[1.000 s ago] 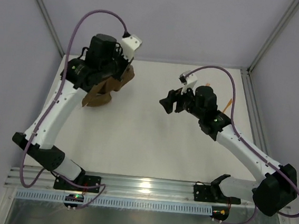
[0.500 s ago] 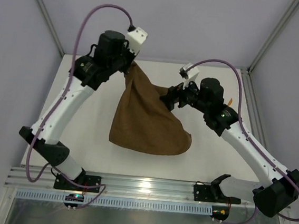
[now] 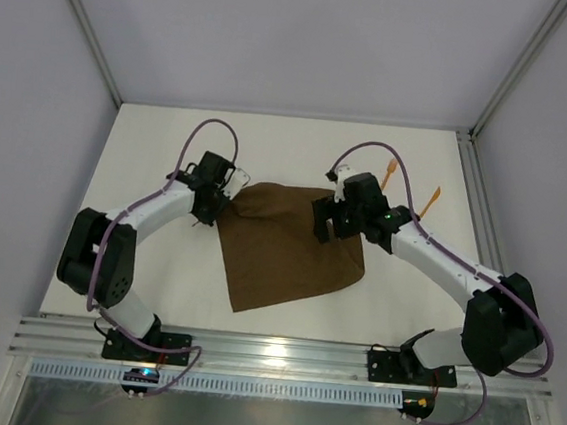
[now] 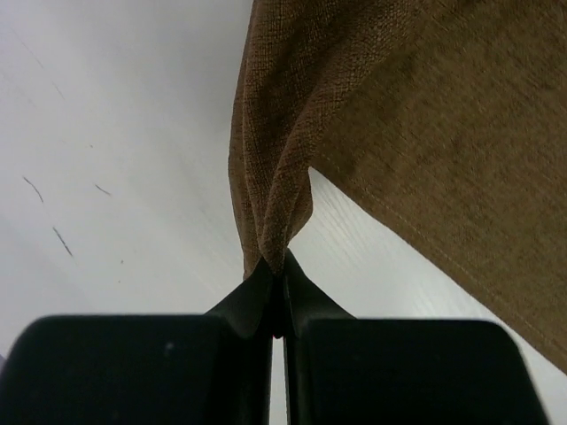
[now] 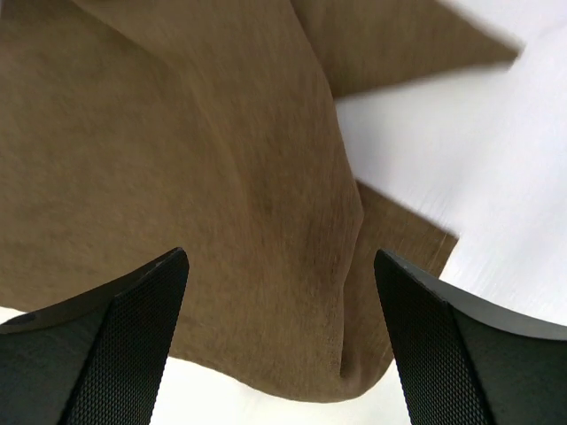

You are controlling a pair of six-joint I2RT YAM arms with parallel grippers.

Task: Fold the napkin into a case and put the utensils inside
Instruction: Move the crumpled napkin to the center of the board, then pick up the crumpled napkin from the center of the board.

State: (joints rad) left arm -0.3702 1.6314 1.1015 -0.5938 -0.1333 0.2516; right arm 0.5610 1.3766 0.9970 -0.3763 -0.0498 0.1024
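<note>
Brown napkin point(image 3: 284, 258): lies loosely spread at mid-bench, skewed, one corner pointing at the near rail point(image 3: 280, 358), with a rumpled fold along its right side.
Left tool point(image 4: 279, 297): clamped tight on a bunched corner at the cloth's far left, low over the bench point(image 3: 170, 141).
Right tool point(image 5: 279, 266): jaws wide apart above the cloth's far right part, gripping nothing.
Orange fork point(image 3: 389, 172) and pointed piece point(image 3: 432, 199): the utensils lie on bare bench beyond the right tool, apart from the cloth and from each other.
Step in hand: as I read it, flattening the napkin before any fold.
Doing it well: the right tool should take the far right corner by its hem. Both tools should then draw apart evenly so the rumple pulls out, and let go only once the cloth lies flat.
Edges: the near corner sits close to the rail, so I'd avoid dragging the cloth nearer.
Open room: bare bench lies to the far side and to the left. On the right, a wide sweep could knock the fork.
</note>
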